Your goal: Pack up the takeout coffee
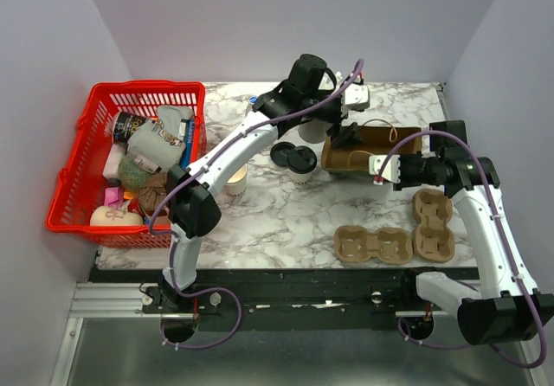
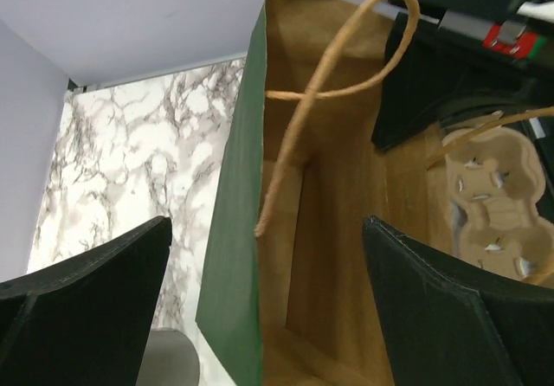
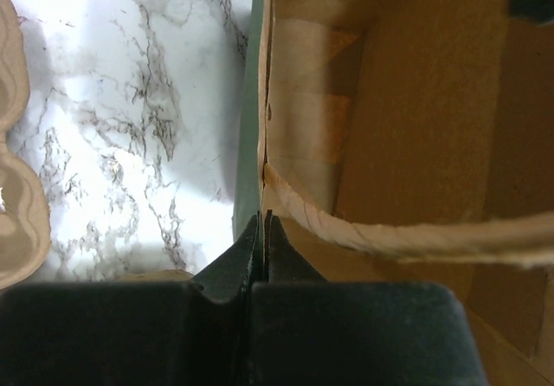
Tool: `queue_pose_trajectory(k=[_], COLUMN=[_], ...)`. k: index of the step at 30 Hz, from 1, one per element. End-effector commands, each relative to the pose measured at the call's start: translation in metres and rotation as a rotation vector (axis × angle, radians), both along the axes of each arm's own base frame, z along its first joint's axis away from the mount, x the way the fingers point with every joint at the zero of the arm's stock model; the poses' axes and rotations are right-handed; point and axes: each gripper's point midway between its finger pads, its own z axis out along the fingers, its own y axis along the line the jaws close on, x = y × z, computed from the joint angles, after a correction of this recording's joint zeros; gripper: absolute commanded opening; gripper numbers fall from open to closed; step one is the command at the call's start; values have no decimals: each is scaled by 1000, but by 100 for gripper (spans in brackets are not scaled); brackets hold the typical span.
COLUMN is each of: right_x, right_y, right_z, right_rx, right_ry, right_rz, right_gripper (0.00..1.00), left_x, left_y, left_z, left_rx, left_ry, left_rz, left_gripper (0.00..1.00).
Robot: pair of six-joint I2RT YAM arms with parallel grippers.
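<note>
Okay, the takeout coffee [image 1: 302, 166] looks light, crushable, probably sloshy, so you grip its paper wall gently; your left gripper [image 2: 266, 230] gapes empty, right gripper [image 3: 261, 228] pinches the bag [image 3: 415, 100] rim

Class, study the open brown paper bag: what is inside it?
Only bare brown walls and a folded seam show inside the paper bag. Its twine handle crosses the opening. No cup shows. The right gripper hides part of the near end.
</note>
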Motion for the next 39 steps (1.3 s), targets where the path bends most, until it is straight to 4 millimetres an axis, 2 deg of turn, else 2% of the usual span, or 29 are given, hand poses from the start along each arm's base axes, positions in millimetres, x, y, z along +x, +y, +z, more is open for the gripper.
queue_pose_trajectory(k=[1, 6, 12, 14, 25, 30, 33, 34, 35, 36, 37, 38, 39], right_x=[-3, -9, -12, -13, -17, -19, -18, -18, -18, -17, -17, -17, -18], right_y=[7, 6, 4, 5, 7, 6, 7, 7, 7, 6, 7, 8, 8], right_z=[5, 1, -2, -3, -2, -3, 0, 3, 5, 10, 12, 23, 28], right_rx=[10, -9, -27, -22, -17, -26, -20, -16, -7, -1, 10, 37, 54], right_ry=[-51, -41, -43, -37, -41, -37, -43, -48, -47, -55, -54, -61, -62], right_rz=[54, 73, 83, 85, 96, 98, 94, 89, 77, 65, 54, 24, 7], right_gripper=[1, 1, 1, 1, 1, 1, 2, 7, 11, 18, 42, 53, 58], left_x=[7, 12, 8, 6, 6, -1, -7, -7, -8, -8, -10, -9, -9], left_y=[-1, -12, -26, -30, -38, -47, -51, -51, -50, -50, -49, -48, -48], left_z=[-4, 2, -3, -7, -40, -23, -21, -21, -21, -21, -21, -21, -22], left_rx=[31, -20, -41, -41, 20, -27, -30, -31, -29, -28, -27, -24, -22], left_ry=[-93, -76, -85, -81, -81, -34, 1, 13, 23, 38, 43, 49, 57], left_rz=[31, 41, 14, 1, -12, -54, -77, -71, -69, -62, -61, -51, -45], left_gripper=[97, 87, 74, 66, 58, 50, 42, 8, 0, 0, 0, 0, 0])
